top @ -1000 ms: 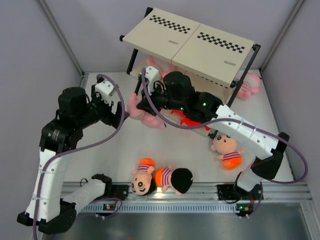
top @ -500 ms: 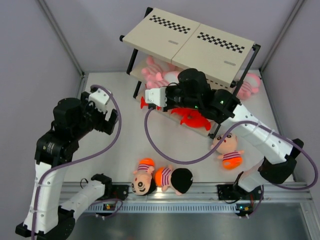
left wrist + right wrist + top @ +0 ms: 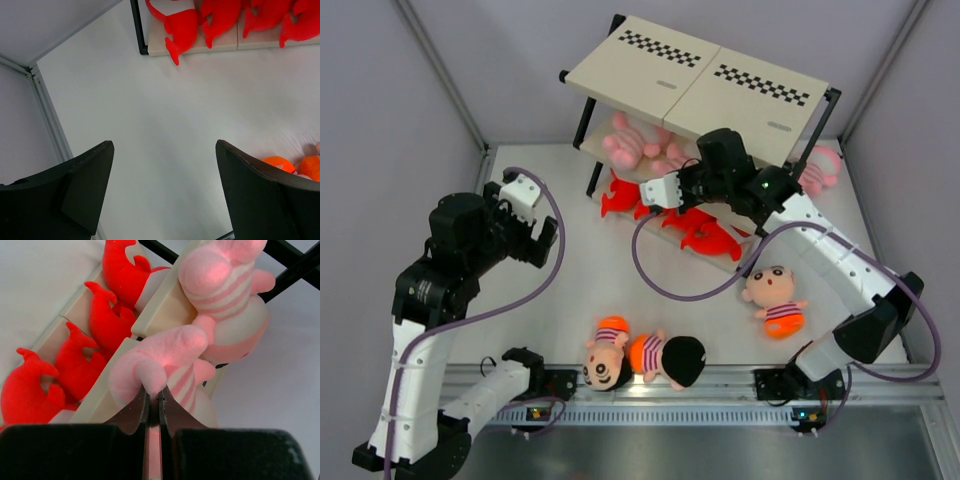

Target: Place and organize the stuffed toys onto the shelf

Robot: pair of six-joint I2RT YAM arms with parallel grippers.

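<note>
Left pincer above white table

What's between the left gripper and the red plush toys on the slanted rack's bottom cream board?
Only bare white tabletop separates the open left gripper from the red plush toys. This shows clearest in the left wrist view.

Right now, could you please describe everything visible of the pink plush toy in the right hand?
The pink plush toy is soft and fuzzy, pale pink with darker pink stripes. It lies on the shelf's middle cream board, pressed against a second pink plush. The right hand is shut on one rounded limb.
</note>
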